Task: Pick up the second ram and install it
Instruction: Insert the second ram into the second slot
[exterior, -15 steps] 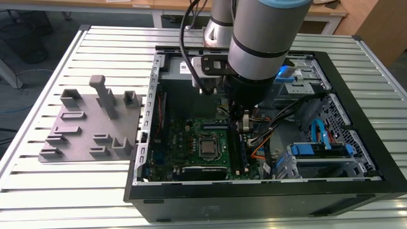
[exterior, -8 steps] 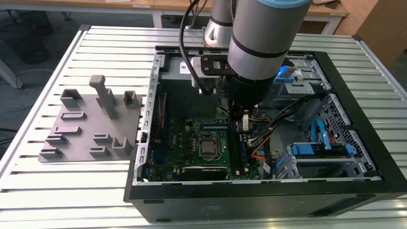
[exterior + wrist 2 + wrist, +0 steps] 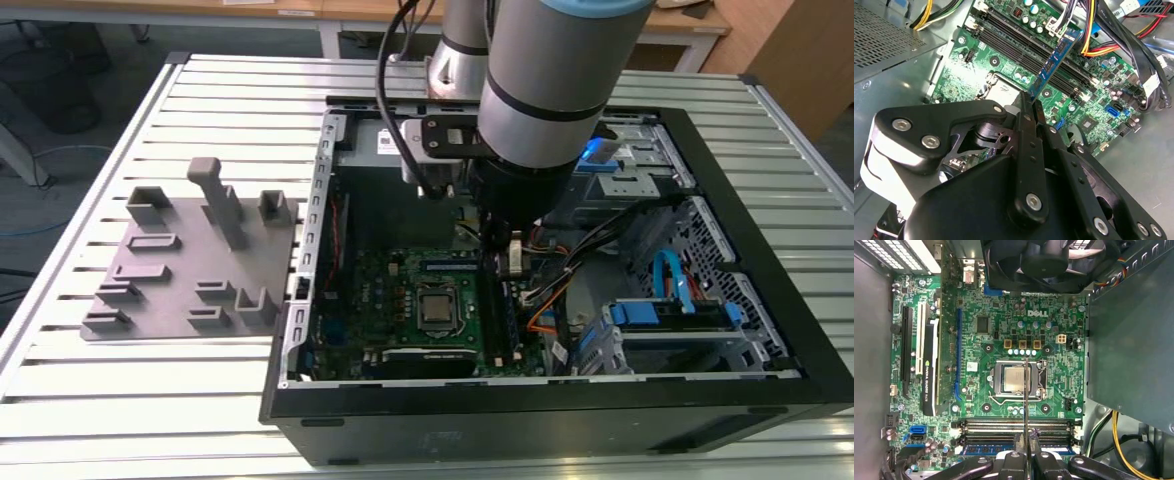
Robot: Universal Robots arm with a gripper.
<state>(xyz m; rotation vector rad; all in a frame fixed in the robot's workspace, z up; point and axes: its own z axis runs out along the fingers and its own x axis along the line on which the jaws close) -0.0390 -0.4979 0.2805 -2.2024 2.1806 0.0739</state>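
Black metal linkage gripper point(image 3: 1031, 102) sits closest to us in the second wrist view, jaws pinched together on one end of the second ram point(image 3: 1056, 57), a long, thin blue-green memory board with dark chips. It juts out tilted, far end over the long black memory slots point(image 3: 1019, 37) of the green motherboard point(image 3: 999, 65), inside the open black metal computer case point(image 3: 561, 410); we cannot tell if it touches. We judge it light, stiff and thin, fragile at chips and contacts; best held by its bare edges, since an end grip may let it pivot

Silver arm point(image 3: 550, 95), black screw-studded tool point(image 3: 1030, 103)
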